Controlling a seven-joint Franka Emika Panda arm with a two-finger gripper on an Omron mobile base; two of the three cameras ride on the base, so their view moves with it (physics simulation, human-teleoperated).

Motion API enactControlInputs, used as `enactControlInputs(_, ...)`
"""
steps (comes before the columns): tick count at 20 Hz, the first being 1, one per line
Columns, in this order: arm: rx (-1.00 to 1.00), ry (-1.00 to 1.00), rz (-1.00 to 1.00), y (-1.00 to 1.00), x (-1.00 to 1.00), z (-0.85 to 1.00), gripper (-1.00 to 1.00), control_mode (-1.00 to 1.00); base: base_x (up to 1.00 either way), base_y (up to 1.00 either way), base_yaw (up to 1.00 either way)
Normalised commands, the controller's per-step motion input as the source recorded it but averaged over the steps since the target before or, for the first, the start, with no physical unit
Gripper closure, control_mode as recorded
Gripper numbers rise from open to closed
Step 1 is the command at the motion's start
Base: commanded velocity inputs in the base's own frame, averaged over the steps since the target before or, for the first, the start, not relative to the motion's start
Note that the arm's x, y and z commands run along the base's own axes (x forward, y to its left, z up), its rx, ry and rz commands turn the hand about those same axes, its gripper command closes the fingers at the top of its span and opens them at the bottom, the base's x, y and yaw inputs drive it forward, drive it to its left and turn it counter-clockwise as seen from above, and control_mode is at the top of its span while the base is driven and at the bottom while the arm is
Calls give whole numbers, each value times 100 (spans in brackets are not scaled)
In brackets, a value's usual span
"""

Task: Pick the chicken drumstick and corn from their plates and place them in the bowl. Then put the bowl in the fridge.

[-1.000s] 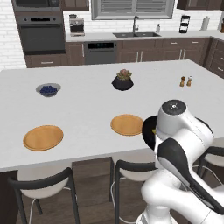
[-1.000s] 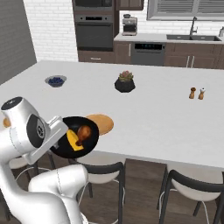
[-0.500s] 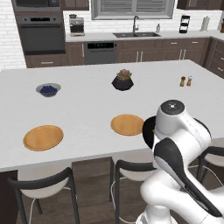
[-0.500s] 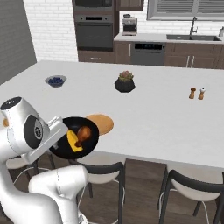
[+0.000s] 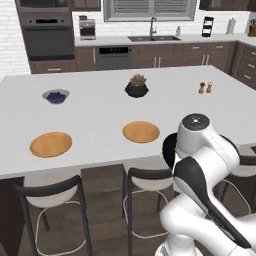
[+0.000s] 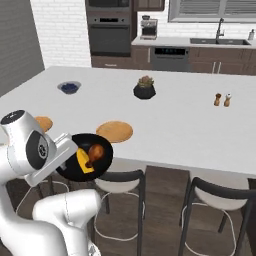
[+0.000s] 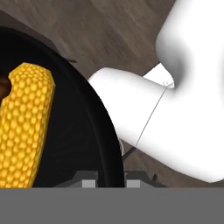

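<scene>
My gripper (image 6: pixel 66 151) is shut on the rim of a black bowl (image 6: pixel 75 170), held in the air off the counter's near edge, above the stools. In the bowl lie the orange-brown chicken drumstick (image 6: pixel 95 152) and the yellow corn (image 6: pixel 82 160). In the hand view the gripper (image 7: pixel 111 178) pinches the bowl's dark rim (image 7: pixel 103 131), with the corn (image 7: pixel 24 127) lying inside. Part of the bowl (image 5: pixel 169 148) peeks out behind my arm in the left base view. Both tan plates (image 5: pixel 50 144) (image 5: pixel 141 131) sit bare on the counter. The fridge is out of view.
A small blue bowl (image 5: pixel 55 96), a black pot with a plant (image 5: pixel 136 88) and two shakers (image 5: pixel 205 87) stand on the white island (image 5: pixel 100 112). Stools (image 6: pixel 120 182) stand under its near edge. A tall grey wall (image 6: pixel 15 45) rises at the far left.
</scene>
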Motion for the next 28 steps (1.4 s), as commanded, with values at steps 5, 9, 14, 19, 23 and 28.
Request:
enactControlInputs(5,0,0,0,0,0,0,100,100,-54,-14,-18)
enactControlInputs(9,0,0,0,0,0,0,100,100,-5,-32,-51)
enactControlInputs(14,0,0,0,0,0,0,100,100,6,-33,-68)
enactControlInputs(19,0,0,0,0,0,0,100,100,10,-26,-74)
enactControlInputs(23,0,0,0,0,0,0,100,100,10,-40,-74)
enactControlInputs(28,0,0,0,0,0,0,100,100,33,-56,-65)
